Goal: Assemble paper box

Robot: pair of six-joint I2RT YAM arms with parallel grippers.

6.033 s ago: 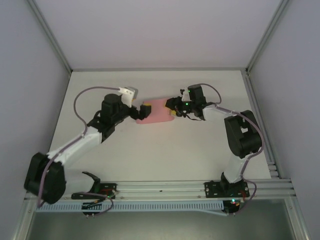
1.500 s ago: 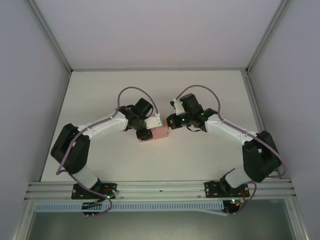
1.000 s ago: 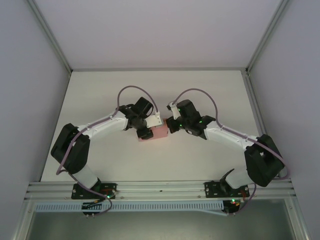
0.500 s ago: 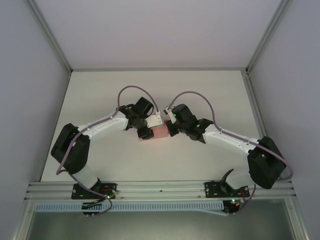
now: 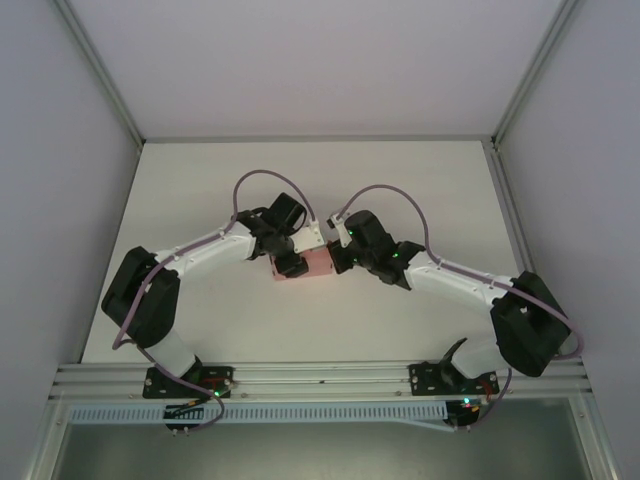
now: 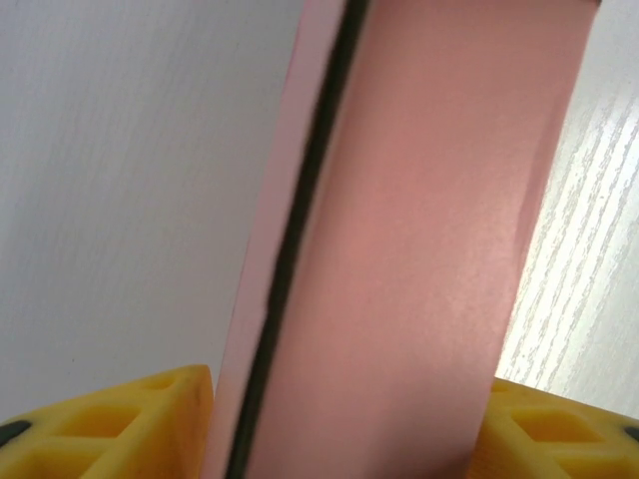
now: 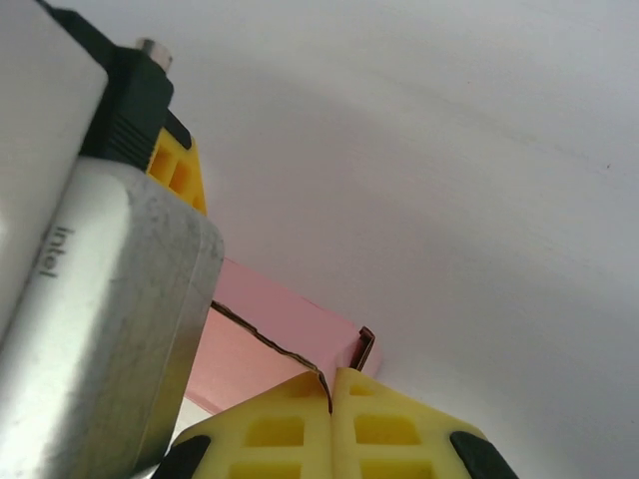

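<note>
White tabletop (image 5: pixel 200 200) inside a grey-walled, aluminium-framed enclosure carries the work at its middle; a small flat pink paper box (image 5: pixel 316 267) of thin card sits there, caught between the two arms. Its long axis runs left to right across the table; the left gripper (image 5: pixel 288 266) is astride the middle and the right gripper (image 5: pixel 338 259) at the right end, both touching it, neither nearer than the other. Any closing push or tuck would therefore, I judge, act along that axis, one arm bracing while the other works.

From above, the arms' wrists cover most of the card and hide the jaws; the wrist cameras supply what is missing. On the left wrist view the yellow ribbed fingers (image 6: pixel 110 424) stand either side of the pink body, clamped across it, and a dark slit runs between two layers of card, which suggests a side not yet shut. On the right wrist view the yellow pads (image 7: pixel 270 434) are pressed together with a thin card edge running into their seam, so they appear to pinch a flap; a small corner tab stands up just beside them, and the grey camera housing (image 7: pixel 100 299) of the other arm looms close.
</note>
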